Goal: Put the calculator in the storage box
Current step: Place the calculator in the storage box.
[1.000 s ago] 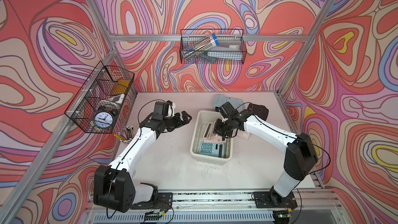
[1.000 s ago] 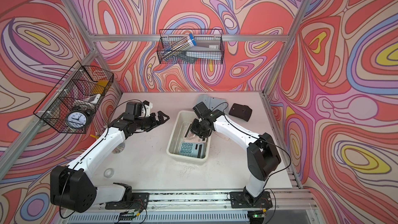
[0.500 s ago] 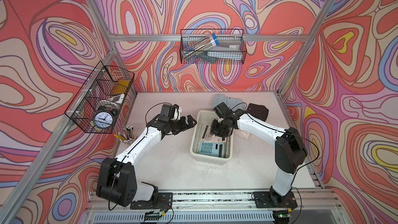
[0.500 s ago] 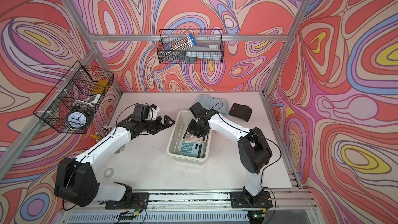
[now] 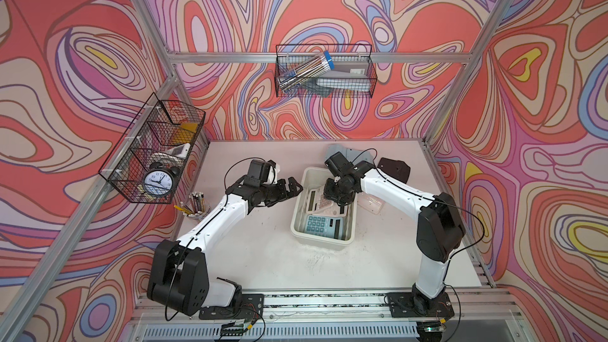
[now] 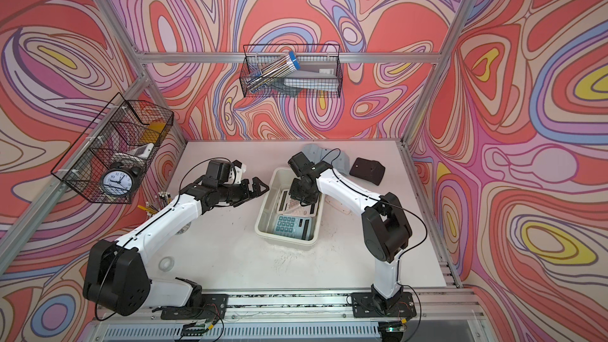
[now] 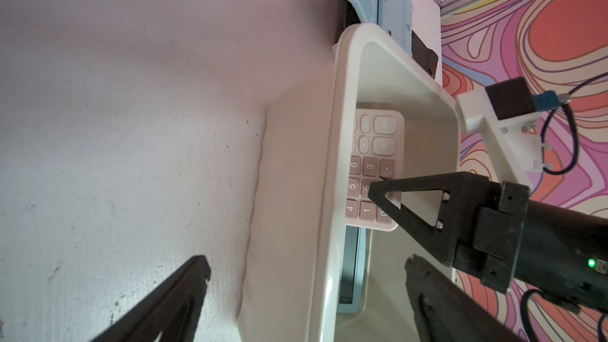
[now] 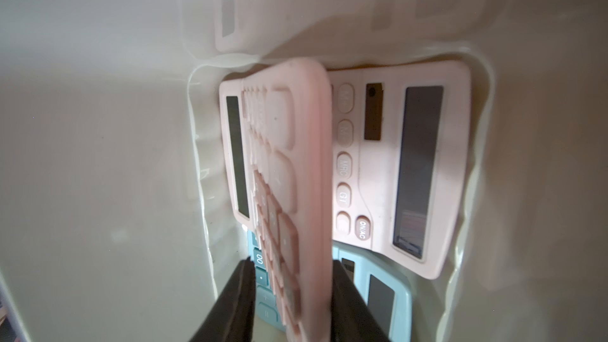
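– Left arm has swung in toward the storage box (image 5: 320,241). The left gripper (image 5: 293,190) now hangs just beside the box's long rim, jaws spread wide and holding nothing. The right gripper (image 5: 335,197) has stayed down inside the box.

– And the calculator?

– The calculator (image 8: 306,159) is inside the box, tilted up on its display end between the right gripper's jaws. One jaw is on the key face and one on the back. Whether they are pressing on it or have slackened, I cannot tell from the wrist view.

– What lies under it?

– A second calculator (image 8: 394,159) lies flat at the far end, and a blue calculator (image 5: 324,225) lies flat nearer the front. The tilted one seems to rest its lower edge on them, but the contact itself is hidden.

– How would you expect it to handle?

– As a light, stiff plastic slab, I'd say. The shell looks smooth, so the back may slide against a jaw, while the raised keys should give some bite. I would take it across its thin thickness at the key end. That keeps clear of the display window, the part most likely to scratch or crack.

– And if it is let go there?

– It should tip over flat onto the others. The drop is short and probably harmless, and nothing would reach the tabletop (image 5: 263,251).
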### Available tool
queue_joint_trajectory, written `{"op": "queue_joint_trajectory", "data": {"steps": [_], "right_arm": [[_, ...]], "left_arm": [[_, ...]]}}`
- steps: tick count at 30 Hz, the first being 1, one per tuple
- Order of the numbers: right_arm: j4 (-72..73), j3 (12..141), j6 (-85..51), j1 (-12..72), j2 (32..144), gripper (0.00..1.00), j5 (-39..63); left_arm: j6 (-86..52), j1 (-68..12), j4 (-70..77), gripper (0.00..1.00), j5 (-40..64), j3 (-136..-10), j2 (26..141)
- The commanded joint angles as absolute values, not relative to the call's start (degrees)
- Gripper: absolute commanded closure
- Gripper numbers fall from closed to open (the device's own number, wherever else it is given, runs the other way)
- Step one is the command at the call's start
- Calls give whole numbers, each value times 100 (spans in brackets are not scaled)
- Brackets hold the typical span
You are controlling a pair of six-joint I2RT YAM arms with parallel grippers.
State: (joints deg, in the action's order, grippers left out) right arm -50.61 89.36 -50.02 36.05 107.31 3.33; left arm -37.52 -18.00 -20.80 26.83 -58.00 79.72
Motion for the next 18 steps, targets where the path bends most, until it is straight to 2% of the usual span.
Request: {"op": "queue_joint_trajectory", "data": {"steps": [1, 8, 14, 18], "right_arm": [[-5405, 9134, -4895, 3604, 10562, 63, -139], [-5799, 9398, -4826, 3604, 10325, 59, -683], [-5802, 9479, -4705, 3608, 9984, 57, -711], [-5719, 9345, -4572, 3604, 9657, 49, -827]], "left_arm": [[-3745, -1859, -2030, 1, 2686, -5836, 7991], [-3744, -1890, -2116, 1, 2607, -5845, 7862], [-3743, -1916, -2234, 1, 2548, -5779, 7697], [-3735, -1968, -2360, 1, 2460, -5625, 7448]]}}
